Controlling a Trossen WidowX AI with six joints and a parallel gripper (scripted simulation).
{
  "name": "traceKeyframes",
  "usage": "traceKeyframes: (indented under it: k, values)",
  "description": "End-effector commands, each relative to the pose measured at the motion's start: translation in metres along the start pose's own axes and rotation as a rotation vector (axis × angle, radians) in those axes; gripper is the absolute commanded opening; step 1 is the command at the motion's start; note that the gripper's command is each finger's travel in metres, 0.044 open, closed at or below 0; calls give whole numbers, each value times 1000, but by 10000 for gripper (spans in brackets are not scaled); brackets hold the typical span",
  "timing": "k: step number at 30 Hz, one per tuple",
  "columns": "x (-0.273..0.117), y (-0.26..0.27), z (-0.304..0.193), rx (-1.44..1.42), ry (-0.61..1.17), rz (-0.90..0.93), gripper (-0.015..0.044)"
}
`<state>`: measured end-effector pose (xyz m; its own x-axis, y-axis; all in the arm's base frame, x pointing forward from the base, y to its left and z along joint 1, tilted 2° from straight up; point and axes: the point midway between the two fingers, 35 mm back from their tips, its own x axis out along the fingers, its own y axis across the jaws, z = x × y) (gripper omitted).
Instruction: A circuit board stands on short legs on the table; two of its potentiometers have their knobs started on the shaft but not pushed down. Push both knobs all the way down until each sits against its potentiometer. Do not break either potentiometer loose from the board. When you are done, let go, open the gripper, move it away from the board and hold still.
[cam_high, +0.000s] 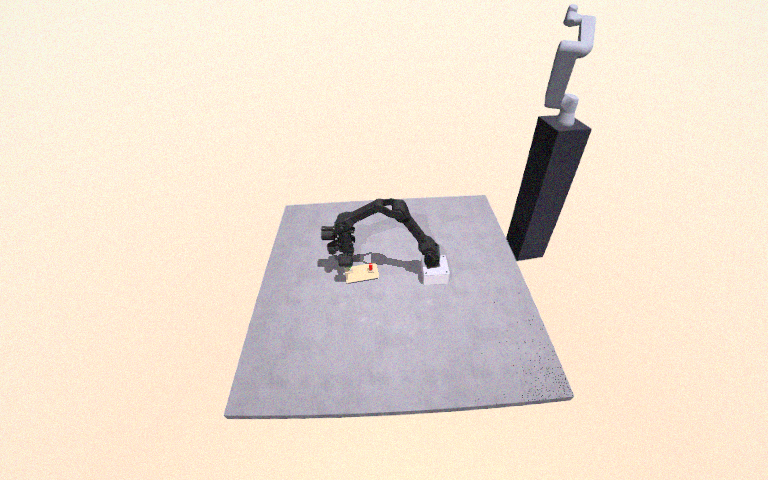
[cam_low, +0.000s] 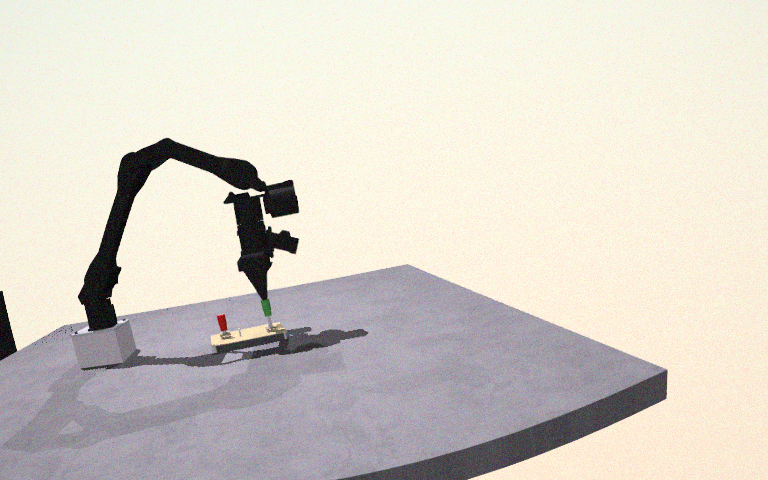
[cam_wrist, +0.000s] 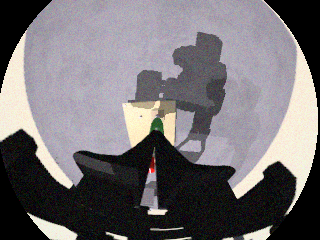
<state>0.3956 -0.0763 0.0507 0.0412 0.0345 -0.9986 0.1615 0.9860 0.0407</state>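
We have our hand (cam_high: 345, 262) (cam_low: 264, 298) (cam_wrist: 156, 134) clenched on nothing, its tips at the top of the green knob (cam_low: 266, 308) (cam_wrist: 157, 125). The board (cam_high: 362, 273) (cam_low: 249, 336) (cam_wrist: 137, 122) stands below on the bench (cam_high: 362, 350) (cam_low: 453, 362) (cam_wrist: 90, 65), its red knob (cam_high: 370, 267) (cam_low: 222, 322) (cam_wrist: 152, 164) nearer the arm's base (cam_high: 436, 276) (cam_low: 101, 348).

A pale grey jointed arm (cam_high: 561, 73) tops a tall black pedestal (cam_high: 553, 192).

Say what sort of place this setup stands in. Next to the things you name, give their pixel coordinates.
Probably a robot test bench or lab: a black robot arm (cam_high: 388, 204) (cam_low: 165, 149) fixed on a grey table (cam_high: 362, 350) (cam_low: 481, 396), a second, pale arm on a dark pillar (cam_high: 552, 192), and a small circuit board (cam_high: 361, 275) (cam_low: 249, 336) (cam_wrist: 137, 125) with knobs.
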Motion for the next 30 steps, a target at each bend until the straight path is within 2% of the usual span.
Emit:
traceKeyframes:
  k: [1, 30]
  values:
    - [0, 0, 0, -2, 1, -5, 0]
    - [12, -1, 0, -2, 1, -5, 0]
